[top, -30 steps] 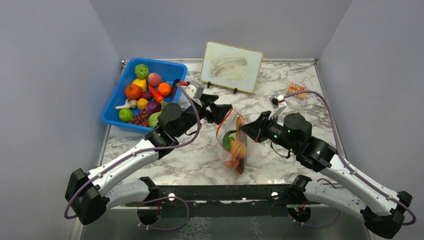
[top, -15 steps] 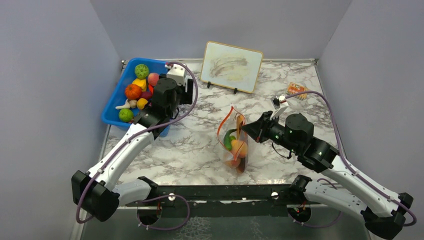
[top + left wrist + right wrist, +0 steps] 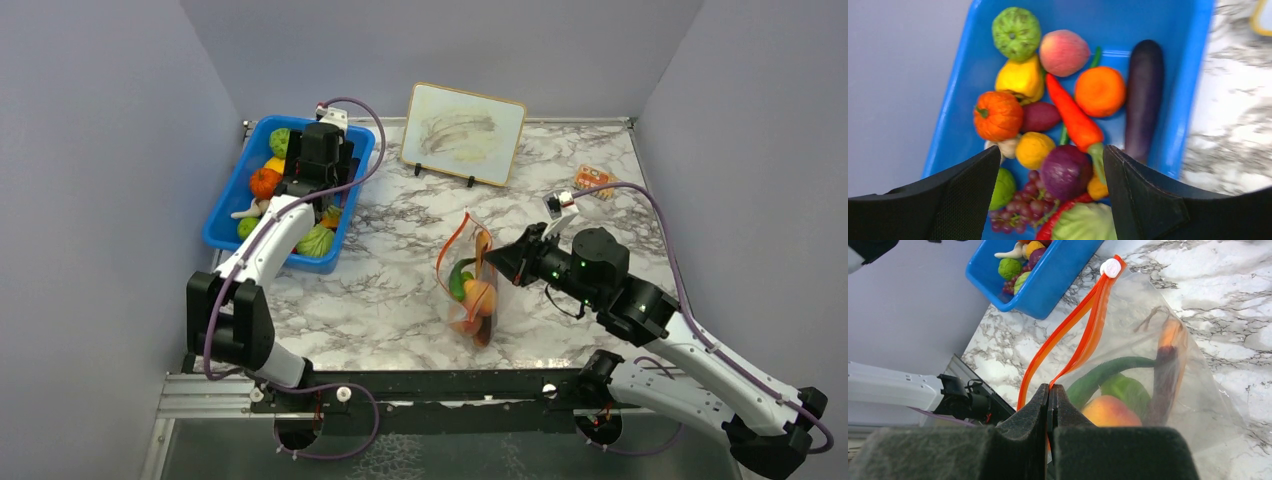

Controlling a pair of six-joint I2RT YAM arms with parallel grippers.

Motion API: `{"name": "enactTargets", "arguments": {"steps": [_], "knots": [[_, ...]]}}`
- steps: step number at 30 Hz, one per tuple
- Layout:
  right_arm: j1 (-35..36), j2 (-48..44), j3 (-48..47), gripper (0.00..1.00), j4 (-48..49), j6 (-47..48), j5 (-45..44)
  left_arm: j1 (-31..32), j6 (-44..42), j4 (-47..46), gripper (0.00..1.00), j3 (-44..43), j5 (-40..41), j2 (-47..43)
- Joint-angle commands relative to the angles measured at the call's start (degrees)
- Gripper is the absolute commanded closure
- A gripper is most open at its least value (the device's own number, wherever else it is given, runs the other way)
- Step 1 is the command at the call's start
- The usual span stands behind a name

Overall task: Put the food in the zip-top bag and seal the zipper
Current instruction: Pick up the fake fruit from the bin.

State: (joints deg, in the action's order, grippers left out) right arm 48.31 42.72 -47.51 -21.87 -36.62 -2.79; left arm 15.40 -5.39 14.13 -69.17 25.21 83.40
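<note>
The right gripper (image 3: 1050,390) sits on the near right side of the clear floppy plastic zip-top bag (image 3: 470,290). Its jaws are pressed together on one band of the orange-red zipper (image 3: 1068,335) at the bag's mouth. The bag stands on the grey-veined marble tabletop (image 3: 380,290), roughly midway between the two arms. Its mouth gapes: the two zipper bands part into a narrow loop and meet again at the small white slider tab (image 3: 1110,268) at the bag's far end. Inside the bag lie a glossy peach (image 3: 1110,412), a green pepper (image 3: 1128,390) and a dark reddish-brown meat slice (image 3: 1168,370) that leans against the far wall of the bag.

Left of the bag and farther back is the blue rigid plastic bin (image 3: 222,232). The left gripper (image 3: 1050,155) hangs over it with its jaws spread wide and nothing between them. Below it in the bin are more toy food pieces, among them a round purple piece (image 3: 1066,171), an orange carrot (image 3: 1073,117), a long dark purple eggplant (image 3: 1144,95) and a bumpy green fruit (image 3: 1016,32).

Beyond the bag, a cream picture board with a tan frame (image 3: 463,132) stands tilted on black feet. A small orange packet (image 3: 594,180) lies to the bag's far right.
</note>
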Motion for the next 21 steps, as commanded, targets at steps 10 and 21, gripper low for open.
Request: {"name": "enactTargets", "arguments": {"steps": [10,21], "knots": [[0.28,-0.31,-6.37,0.99,-1.53,0.38,-3.11,-11.81,-18.81,-5.90,0.27,-11.15,4.04,18.31],[0.29,-1.35,-5.95,0.99,-1.36,-0.81,-3.62,-13.97,-18.71,-4.63,0.19,-12.70,3.83,25.06]]}}
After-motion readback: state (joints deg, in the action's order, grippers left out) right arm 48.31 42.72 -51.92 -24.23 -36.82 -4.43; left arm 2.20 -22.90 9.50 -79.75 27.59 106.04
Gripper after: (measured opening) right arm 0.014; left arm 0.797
